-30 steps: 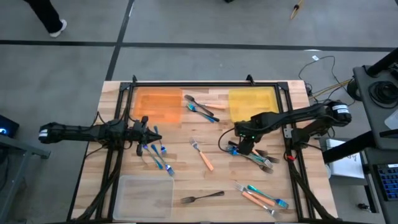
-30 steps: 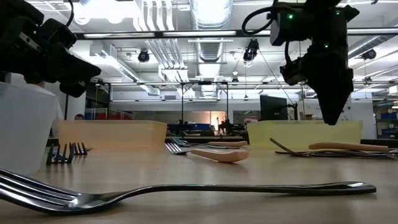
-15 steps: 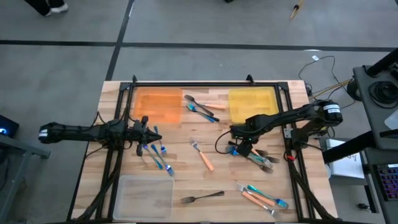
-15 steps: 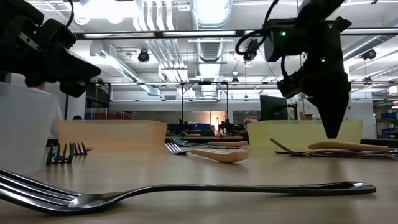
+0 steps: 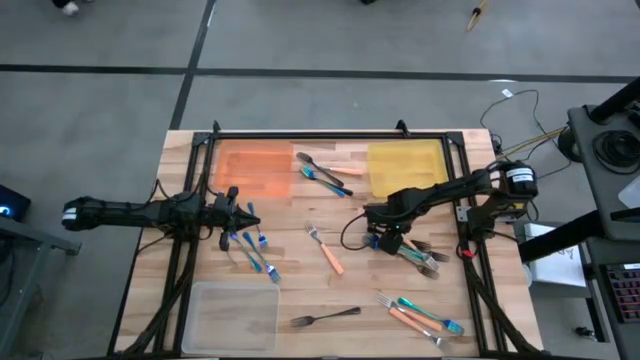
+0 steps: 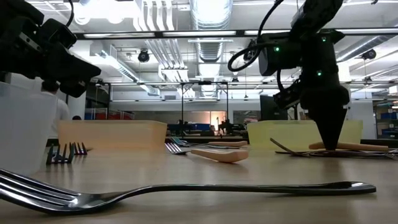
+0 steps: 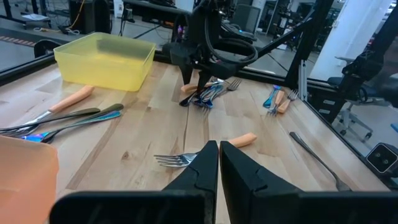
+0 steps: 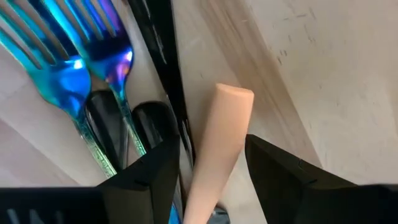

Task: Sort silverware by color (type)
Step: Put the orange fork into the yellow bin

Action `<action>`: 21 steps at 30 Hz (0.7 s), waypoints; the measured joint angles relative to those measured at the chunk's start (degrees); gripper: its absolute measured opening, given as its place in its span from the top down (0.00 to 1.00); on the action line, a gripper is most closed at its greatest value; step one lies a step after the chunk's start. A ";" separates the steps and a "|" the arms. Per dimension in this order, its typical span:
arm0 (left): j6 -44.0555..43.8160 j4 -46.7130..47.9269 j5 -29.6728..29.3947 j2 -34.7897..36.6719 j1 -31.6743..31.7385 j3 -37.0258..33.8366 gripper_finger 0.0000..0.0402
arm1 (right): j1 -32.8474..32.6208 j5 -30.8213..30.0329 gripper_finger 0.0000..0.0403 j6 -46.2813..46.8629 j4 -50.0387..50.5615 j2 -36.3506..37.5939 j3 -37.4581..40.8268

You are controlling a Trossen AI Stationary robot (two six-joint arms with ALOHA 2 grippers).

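High view: right tool (image 5: 385, 240) low over a silverware pile (image 5: 412, 252) at the table's (image 5: 330, 295) right middle; left tool (image 5: 243, 214) waits by blue forks (image 5: 252, 248).
Low view: right tool (image 6: 328, 142) tip down at the pile.
Left wrist: left tool (image 7: 219, 163) fingers together, empty.
Right wrist: right tool (image 8: 211, 155) fingers apart, an orange handle (image 8: 217, 146) between them, blue forks (image 8: 81, 62) beside.
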State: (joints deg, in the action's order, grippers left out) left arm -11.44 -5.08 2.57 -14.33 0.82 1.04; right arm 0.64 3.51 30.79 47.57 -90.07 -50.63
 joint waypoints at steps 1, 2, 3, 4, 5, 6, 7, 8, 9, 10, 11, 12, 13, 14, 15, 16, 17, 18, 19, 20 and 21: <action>-0.02 0.00 0.00 0.00 0.00 0.00 1.00 | 0.00 0.01 0.57 -0.22 -0.10 -0.35 0.00; 0.00 0.00 0.00 0.00 0.00 0.00 1.00 | 0.00 0.10 0.58 -0.47 -0.16 -0.70 -0.09; 0.00 0.02 0.00 0.00 0.00 0.00 1.00 | 0.00 0.15 0.59 -0.72 -0.18 -0.94 -0.11; 0.00 0.00 0.00 0.00 0.00 0.00 1.00 | 0.00 0.01 0.61 -0.83 -0.25 -1.23 -0.09; 0.00 -0.02 0.00 -0.02 0.00 0.00 1.00 | 0.00 0.11 0.63 -0.83 -0.40 -1.47 -0.15; 0.00 0.01 0.00 -0.03 0.00 0.00 1.00 | 0.02 0.17 0.66 -0.98 -0.44 -1.50 -0.18; 0.00 0.05 0.00 -0.03 0.00 0.00 1.00 | 0.00 0.21 0.69 -0.95 -0.50 -1.31 -0.06; 0.00 -0.03 0.00 -0.06 0.00 0.00 1.00 | 0.00 0.20 0.72 -0.93 -0.54 -1.15 -0.06; 0.00 -0.02 0.00 -0.04 0.00 0.00 1.00 | -0.01 0.23 0.76 -0.87 -0.52 -0.88 -0.03; 0.00 0.00 0.00 -0.07 0.00 0.00 1.00 | 0.00 0.35 0.79 -0.88 -0.33 -0.46 0.02; 0.00 -0.02 0.00 -0.11 0.00 0.00 1.00 | 0.01 0.60 0.82 -0.87 -0.26 -0.02 0.10; 0.00 0.00 0.00 -0.11 0.00 0.00 1.00 | 0.02 1.06 0.82 -0.86 -0.14 0.44 0.13; 0.00 0.02 0.01 -0.11 0.00 0.00 1.00 | 0.04 1.73 0.82 -0.83 0.19 0.96 0.16; -0.01 0.00 0.00 -0.11 0.00 0.00 1.00 | 0.04 2.33 0.82 -0.58 0.30 1.72 0.17; 0.00 -0.01 0.00 -0.11 0.00 0.00 1.00 | 0.04 2.81 0.82 -0.15 0.30 2.43 0.17; -0.02 0.00 0.00 -0.13 0.00 0.00 1.00 | 0.02 3.01 0.82 0.28 0.39 3.08 0.16; 0.00 0.00 0.00 -0.13 0.00 0.00 1.00 | 0.01 3.17 0.82 0.47 0.71 3.78 0.15; 0.00 0.00 0.00 -0.13 0.00 0.00 1.00 | 0.01 3.76 0.82 0.67 1.16 4.48 0.15; -0.02 0.00 0.00 -0.13 0.00 0.00 1.00 | 0.04 4.31 0.82 0.82 1.50 5.23 0.15; 0.00 0.00 0.00 -0.13 0.00 0.00 1.00 | 0.02 4.55 0.82 1.23 1.61 6.12 0.15; 0.00 0.00 0.00 -0.13 0.00 0.00 1.00 | 0.02 4.59 0.82 1.73 1.63 7.12 0.15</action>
State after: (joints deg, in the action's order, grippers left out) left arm -11.44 -5.08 2.57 -14.46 0.82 1.04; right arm 0.67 8.10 32.52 49.20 -82.95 -50.48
